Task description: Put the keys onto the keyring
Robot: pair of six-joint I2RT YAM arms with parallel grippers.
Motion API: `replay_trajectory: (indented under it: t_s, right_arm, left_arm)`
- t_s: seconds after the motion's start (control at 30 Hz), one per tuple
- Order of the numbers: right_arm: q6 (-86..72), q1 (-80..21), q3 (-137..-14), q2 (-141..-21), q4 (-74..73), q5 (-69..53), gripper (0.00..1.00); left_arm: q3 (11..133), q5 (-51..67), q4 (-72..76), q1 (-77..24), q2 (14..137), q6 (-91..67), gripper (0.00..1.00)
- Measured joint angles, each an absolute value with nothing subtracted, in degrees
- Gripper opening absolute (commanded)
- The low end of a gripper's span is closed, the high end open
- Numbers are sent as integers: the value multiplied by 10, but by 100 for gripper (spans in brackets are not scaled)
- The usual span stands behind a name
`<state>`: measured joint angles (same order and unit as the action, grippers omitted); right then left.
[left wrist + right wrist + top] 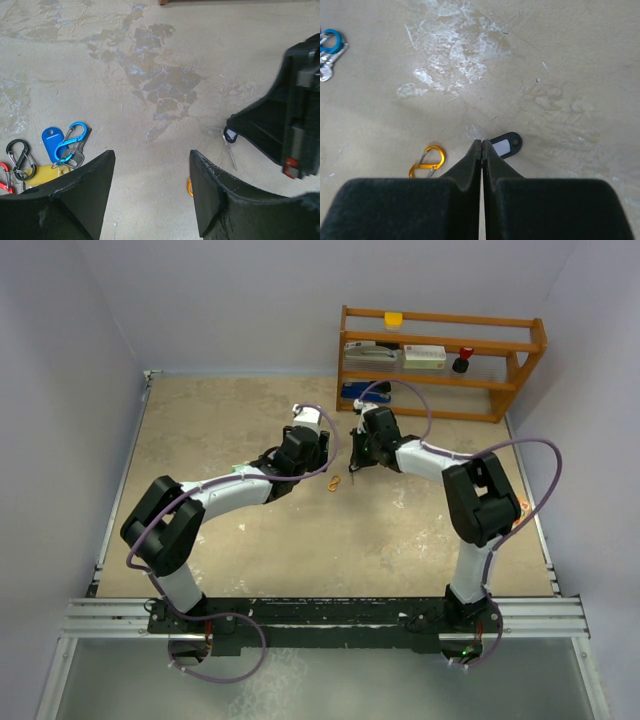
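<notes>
My right gripper [481,142] is shut, its tips down on the table. A black key tag with a white label [506,146] lies against its right fingertip, partly hidden behind it. In the left wrist view the same tag [230,135] sits under the right gripper's tip [227,131], with a thin metal wire [233,157] trailing from it. My left gripper [152,155] is open and empty above bare table. To its left lie a blue key tag [50,139] and a yellow key tag [42,175]. In the top view both grippers, left [312,468] and right [354,466], are near mid-table.
An orange S-hook [427,162] lies left of the right gripper, beside my left gripper's right finger [189,187]. Blue [72,140], black [20,157] and red [4,177] hooks lie among the tags. A wooden shelf [440,360] stands at the back right.
</notes>
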<state>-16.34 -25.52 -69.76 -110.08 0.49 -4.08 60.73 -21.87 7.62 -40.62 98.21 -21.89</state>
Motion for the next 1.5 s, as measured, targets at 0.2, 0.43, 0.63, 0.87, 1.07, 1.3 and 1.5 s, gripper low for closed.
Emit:
replay_trajectory:
  t_s: [0.2, 0.43, 0.63, 0.87, 1.07, 1.3, 1.5]
  right_arm:
    - [-166, -255, -662, -1026, 30, -40, 0]
    - [-170, -255, -636, -972, 53, -36, 0]
    - [-170, -255, -622, -943, 51, -10, 0]
    - [-170, -255, -618, -901, 40, 30, 0]
    - [-170, -255, -616, -884, 31, 50, 0]
    - [-170, -253, -604, -858, 22, 55, 0]
    - [-169, -249, -604, -839, 21, 64, 0]
  left_arm:
    - [607, -217, 76, -406, 982, -219, 58]
    - [607, -208, 81, -406, 983, -220, 58]
    - [607, -188, 105, -406, 1002, -230, 57]
    - [607, -171, 109, -414, 1040, -245, 55]
    - [607, -167, 116, -441, 1060, -256, 55]
    - [607, -167, 115, -463, 1099, -260, 55]
    - [609, -173, 113, -463, 1108, -260, 55]
